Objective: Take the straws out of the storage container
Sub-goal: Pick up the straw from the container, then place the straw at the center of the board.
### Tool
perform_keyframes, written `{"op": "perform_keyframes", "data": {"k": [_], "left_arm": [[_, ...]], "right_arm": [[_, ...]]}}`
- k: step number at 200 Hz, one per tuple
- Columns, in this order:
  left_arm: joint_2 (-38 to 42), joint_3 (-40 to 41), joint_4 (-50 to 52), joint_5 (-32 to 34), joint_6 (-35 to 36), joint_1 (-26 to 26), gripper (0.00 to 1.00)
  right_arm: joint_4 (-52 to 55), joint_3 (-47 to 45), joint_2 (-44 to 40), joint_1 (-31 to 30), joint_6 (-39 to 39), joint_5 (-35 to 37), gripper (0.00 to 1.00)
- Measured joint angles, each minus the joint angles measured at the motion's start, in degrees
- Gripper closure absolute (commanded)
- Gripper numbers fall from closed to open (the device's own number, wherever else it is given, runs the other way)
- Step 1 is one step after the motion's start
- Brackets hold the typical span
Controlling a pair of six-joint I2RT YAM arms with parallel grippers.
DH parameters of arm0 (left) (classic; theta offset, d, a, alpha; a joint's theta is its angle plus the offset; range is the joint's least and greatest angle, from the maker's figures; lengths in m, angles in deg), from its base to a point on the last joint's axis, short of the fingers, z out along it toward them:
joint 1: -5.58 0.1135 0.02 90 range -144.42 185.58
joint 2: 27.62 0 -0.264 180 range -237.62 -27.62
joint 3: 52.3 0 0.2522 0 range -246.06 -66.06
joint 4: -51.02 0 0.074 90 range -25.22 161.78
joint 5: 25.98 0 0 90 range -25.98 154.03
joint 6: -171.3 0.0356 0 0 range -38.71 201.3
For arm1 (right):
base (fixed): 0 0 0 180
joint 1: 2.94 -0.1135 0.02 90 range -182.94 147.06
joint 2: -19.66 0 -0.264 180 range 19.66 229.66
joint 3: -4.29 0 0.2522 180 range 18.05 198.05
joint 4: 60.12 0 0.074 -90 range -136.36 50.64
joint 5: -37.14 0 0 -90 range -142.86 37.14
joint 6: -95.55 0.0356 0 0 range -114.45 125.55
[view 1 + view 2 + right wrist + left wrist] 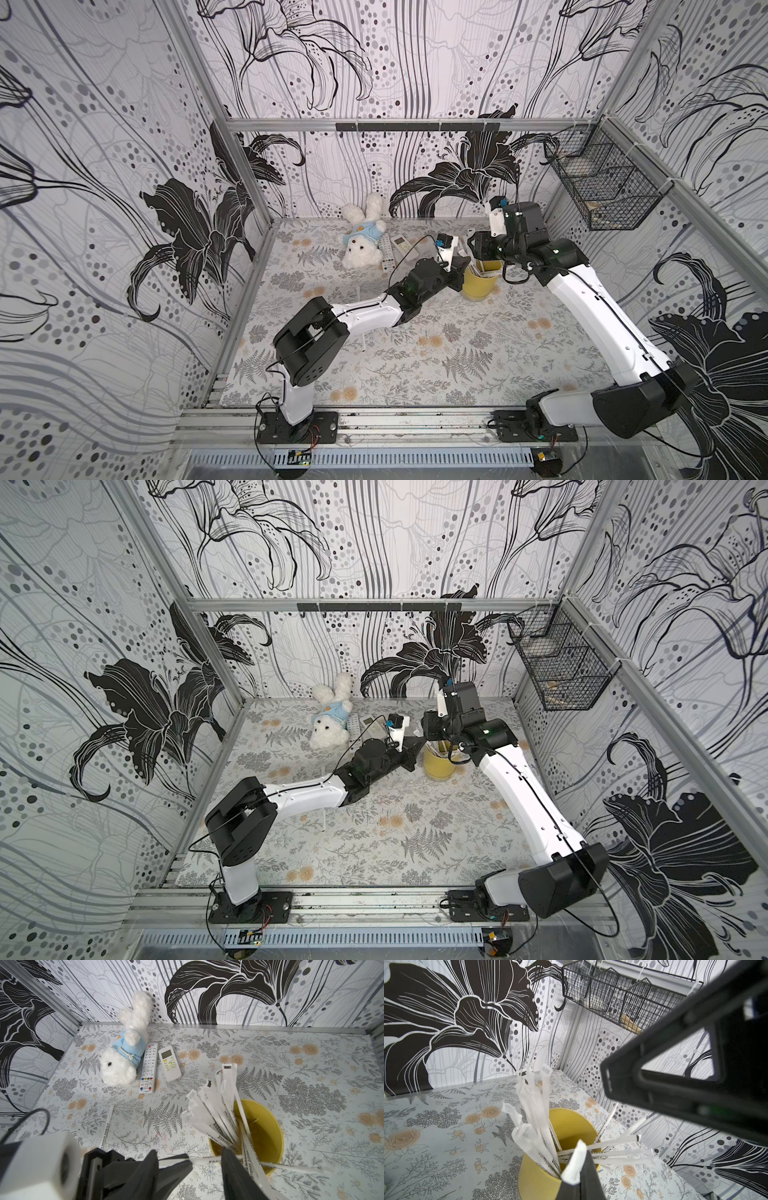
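We count one yellow cylindrical cup (480,284) (438,766), upright toward the far right of the floral surface (415,353). Roughly a dozen white paper-wrapped straws (209,1105) fan out of it, but overlap hides the exact number. One further straw (107,1126) lies flat on the surface, apart from the cup. The left jaws are closed on a single straw (207,1160) that lies across the cup's rim. The right jaws stand apart above the cup. Two white remote controls (148,1068) (169,1062) lie side by side, just beside one white plush bear in a blue top (122,1059). One black wire mesh basket (606,187) hangs on the right wall. The wrappers' dark print is too small to read.
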Motion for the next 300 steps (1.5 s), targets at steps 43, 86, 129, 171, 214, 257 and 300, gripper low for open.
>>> {"op": "perform_keyframes", "data": {"k": [43,86,129,171,214,257,300], "left_arm": [[1.5,0.0,1.1,0.0,0.5,0.0,1.0],[4.1,0.0,3.3,1.1,2.1,0.0,1.0],[8.3,0.0,6.1,2.1,4.2,0.0,1.0],[13.0,1.2,7.3,2.1,6.5,0.0,1.0],[16.6,3.1,7.9,2.1,8.2,0.0,1.0],[22.2,3.2,13.3,3.2,10.0,0.0,1.0],[29.7,0.8,27.1,6.1,11.0,0.0,1.0]], "right_arm": [[2.8,0.4,-0.2,0.0,0.1,0.5,0.47],[3.2,0.4,-3.1,0.0,0.4,0.6,0.47],[3.2,0.4,-5.2,0.0,0.4,0.7,0.47],[3.1,0.4,-5.7,0.0,0.4,-0.8,0.47],[2.7,1.0,-6.1,0.0,0.4,-3.2,0.47],[2.7,3.4,-6.1,0.0,0.4,-5.9,0.48],[2.4,5.3,-5.1,-1.2,0.4,-11.5,0.48]]}}
